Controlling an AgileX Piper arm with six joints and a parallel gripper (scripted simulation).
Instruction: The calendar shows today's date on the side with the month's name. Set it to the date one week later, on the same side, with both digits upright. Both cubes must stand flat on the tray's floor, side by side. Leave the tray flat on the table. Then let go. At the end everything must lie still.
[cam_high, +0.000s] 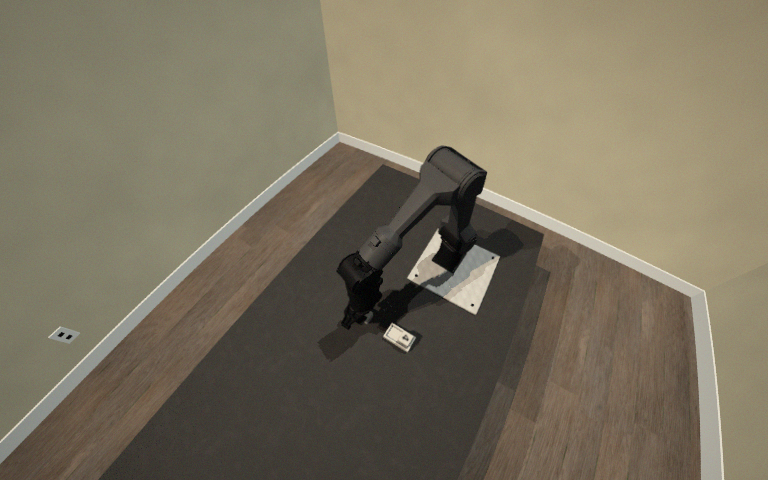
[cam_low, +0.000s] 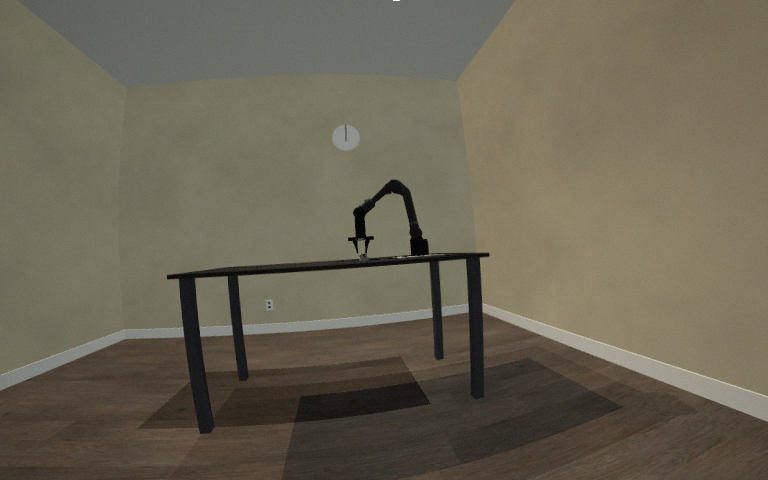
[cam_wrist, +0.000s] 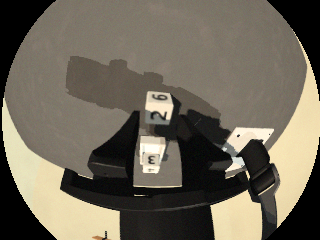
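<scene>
A white cube (cam_high: 368, 317) (cam_low: 363, 257) (cam_wrist: 159, 107) stands on the table between the open fingers of my gripper (cam_high: 357, 320) (cam_low: 362, 253) (cam_wrist: 158, 119). Its two visible faces show a 2 and a 6, both turned sideways in the wrist view. The fingertips are low, beside the cube, with a gap visible on its left. The pale tray (cam_high: 394, 344) (cam_wrist: 152, 140) lies on the table beside the gripper. A second cube (cam_wrist: 151, 159) at one end of the tray shows a 3 turned sideways. A small 1 shows below it. The month's name is not readable.
The arm's white base plate (cam_high: 478, 283) (cam_wrist: 255, 132) lies on the dark table (cam_high: 317, 413) (cam_low: 254, 268) (cam_wrist: 210, 40), behind the tray in the top view. The arm's shadow falls around the gripper and the cube.
</scene>
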